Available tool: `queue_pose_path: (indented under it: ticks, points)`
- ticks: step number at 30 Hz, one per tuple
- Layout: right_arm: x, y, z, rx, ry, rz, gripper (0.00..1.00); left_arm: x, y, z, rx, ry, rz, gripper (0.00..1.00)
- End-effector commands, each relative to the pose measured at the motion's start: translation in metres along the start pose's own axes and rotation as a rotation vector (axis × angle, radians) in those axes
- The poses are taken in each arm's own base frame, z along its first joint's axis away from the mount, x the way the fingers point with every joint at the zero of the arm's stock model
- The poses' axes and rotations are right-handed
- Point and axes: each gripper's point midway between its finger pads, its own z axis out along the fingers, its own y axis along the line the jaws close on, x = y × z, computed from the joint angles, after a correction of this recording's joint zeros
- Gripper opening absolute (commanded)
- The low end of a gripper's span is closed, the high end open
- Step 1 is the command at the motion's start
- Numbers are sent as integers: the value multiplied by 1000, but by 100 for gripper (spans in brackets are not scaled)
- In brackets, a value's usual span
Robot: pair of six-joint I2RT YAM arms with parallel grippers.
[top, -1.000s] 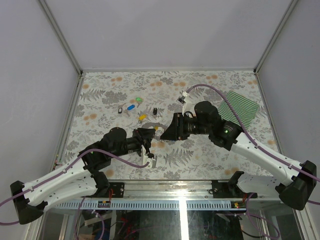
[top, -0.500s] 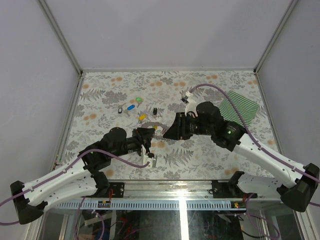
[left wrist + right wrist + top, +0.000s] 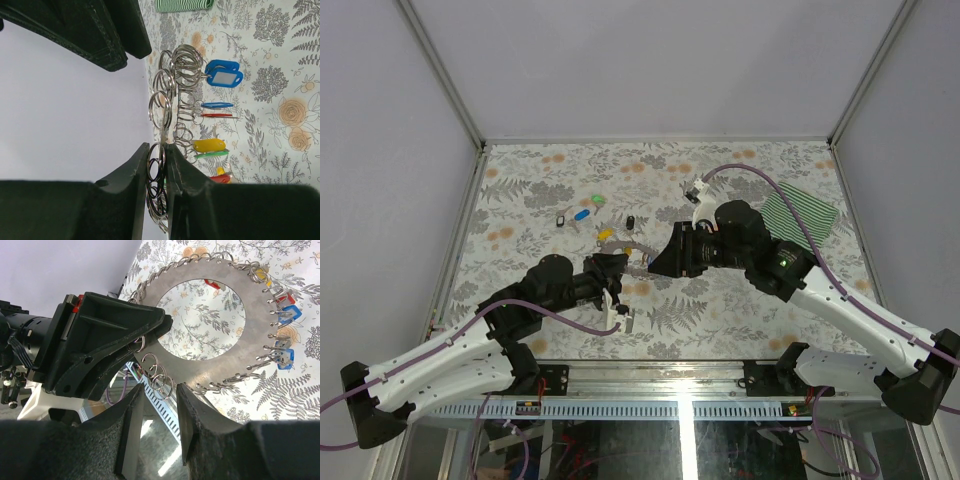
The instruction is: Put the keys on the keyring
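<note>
The table (image 3: 520,180) has a flowery cover, and a green striped cloth (image 3: 800,218) lies at its far right corner.

The keyring (image 3: 260,330) is a big flat grey ring with a wide hole. It is up off the table, standing on its edge between my two claws, near the middle.

My left claw (image 3: 157,150) is shut narrow. It pinches the rim of the keyring and holds it up.

My right claw (image 3: 160,390) is part way open, right at the rim next to my left claw. Some little wire loops (image 3: 157,380) sit in the gap between its fingers. I cannot tell if the fingers touch them.

Many such loops hang all round the rim. Some have keys (image 3: 287,315) on them, blue, red and yellow.

More loose keys (image 3: 582,213) lie on the table, past my left claw: blue, green, black and yellow.

I think I am in the middle of the job. Right now I am getting the keyring ready, with one claw as the holder.

Next I think my right claw must close on the keyring, and then my left claw must let go. My left claw must keep the keyring very steady until then. The loops are tiny, so I must aim well.
</note>
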Motion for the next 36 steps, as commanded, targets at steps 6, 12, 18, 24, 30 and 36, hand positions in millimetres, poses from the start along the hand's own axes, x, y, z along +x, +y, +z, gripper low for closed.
queue_pose_path:
  ticks: [6,12,18,24,30,36]
  points:
    - [-15,18,-8,-44,-55,15,38,-7,43,-8,-144,-1,58,0]
    - [-8,20,-3,-72,-30,33,38,-5,45,-8,-152,11,63,0]
    - [-4,16,-1,-65,-13,40,37,-6,49,-7,-162,10,67,0]
    - [-1,14,2,-59,0,38,41,-7,52,-6,-167,7,72,0]
    - [1,10,5,-52,11,42,42,-8,53,-6,-172,4,73,0]
    - [1,11,7,-60,12,41,42,-8,56,-7,-181,1,73,0]
